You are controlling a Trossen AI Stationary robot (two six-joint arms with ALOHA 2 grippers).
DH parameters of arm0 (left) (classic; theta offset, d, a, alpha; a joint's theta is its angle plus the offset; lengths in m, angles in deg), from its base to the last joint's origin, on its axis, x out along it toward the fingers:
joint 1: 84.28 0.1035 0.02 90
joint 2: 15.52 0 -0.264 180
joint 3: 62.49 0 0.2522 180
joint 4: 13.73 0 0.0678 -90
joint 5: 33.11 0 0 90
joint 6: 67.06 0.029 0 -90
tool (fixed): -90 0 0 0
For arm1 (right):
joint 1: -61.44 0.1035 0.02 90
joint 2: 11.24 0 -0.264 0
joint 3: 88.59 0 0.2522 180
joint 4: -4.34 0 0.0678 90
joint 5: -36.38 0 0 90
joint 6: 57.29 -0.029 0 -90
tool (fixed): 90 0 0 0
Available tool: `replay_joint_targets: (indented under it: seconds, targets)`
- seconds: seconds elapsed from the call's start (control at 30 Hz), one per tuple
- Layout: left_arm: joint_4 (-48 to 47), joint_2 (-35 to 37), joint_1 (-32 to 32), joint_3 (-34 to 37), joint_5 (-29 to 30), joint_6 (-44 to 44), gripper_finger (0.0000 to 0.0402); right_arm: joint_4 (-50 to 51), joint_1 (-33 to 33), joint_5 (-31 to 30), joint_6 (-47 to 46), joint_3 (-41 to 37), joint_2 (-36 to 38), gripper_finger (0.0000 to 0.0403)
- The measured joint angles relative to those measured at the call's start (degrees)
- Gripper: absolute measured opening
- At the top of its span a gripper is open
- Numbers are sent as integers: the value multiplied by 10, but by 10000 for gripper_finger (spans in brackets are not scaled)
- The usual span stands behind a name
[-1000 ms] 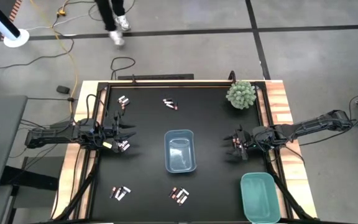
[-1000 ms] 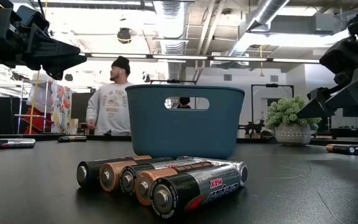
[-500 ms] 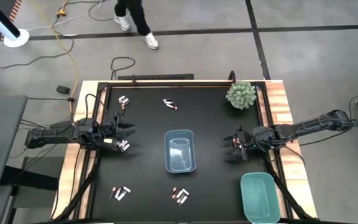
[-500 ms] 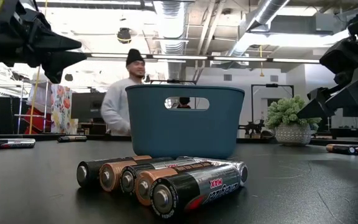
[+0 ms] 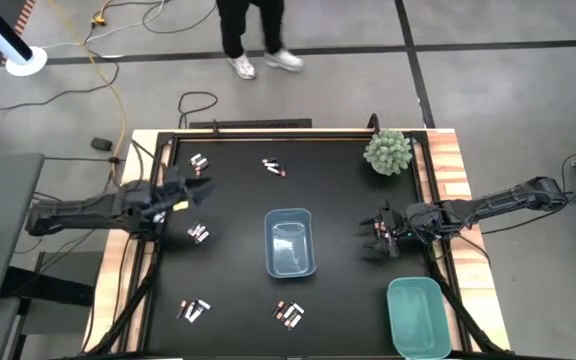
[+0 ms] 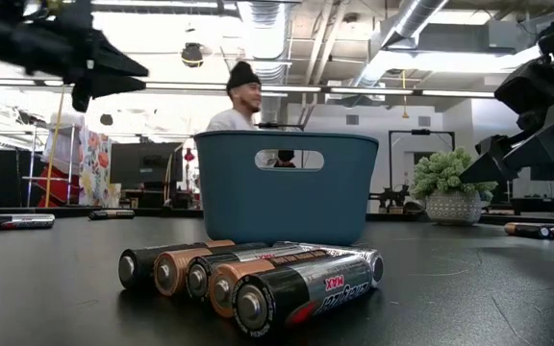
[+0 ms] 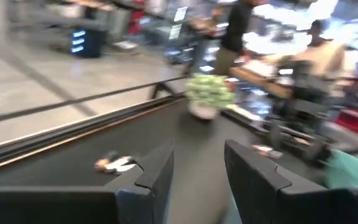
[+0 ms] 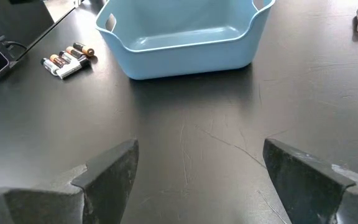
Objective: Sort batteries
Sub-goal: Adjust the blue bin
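Left gripper [image 5: 200, 189] above the table's [image 5: 338, 290] left side, fingers [image 7: 160, 177] apart with a narrow gap, nothing between them. Right gripper [image 5: 370, 233] low at the right, just right of the blue bin [image 5: 291, 241], jaws wide open, empty. Batteries [image 5: 199, 234] lie in small clusters: two at the far edge, one near the left gripper, two along the near edge [image 6: 248, 274]. Teal bin [image 5: 415, 316] at the near right corner. Plant [image 5: 387, 151] at the far right. Person [image 6: 241, 94] behind the table

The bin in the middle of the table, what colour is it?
Blue. The bin shows best in the right wrist view.
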Motion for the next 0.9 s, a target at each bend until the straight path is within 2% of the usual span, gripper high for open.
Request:
replay_joint_targets:
  seconds: [0.23,0.43,0.6,0.77,0.9]
  targets:
    - [1,-262,81,-144,2,-78,115,0,0,0,0,0,0,363]
    - [-7,-445,121,-287,-56,-76,114,0,0,0,0,0,0,363]
    - [-58,-547,141,-393,-71,-52,114,0,0,0,0,0,0,363]
    - [-171,-623,181,-502,-155,-30,114,0,0,0,0,0,0,363]
    - [-197,-664,195,-551,-200,-10,114,0,0,0,0,0,0,363]
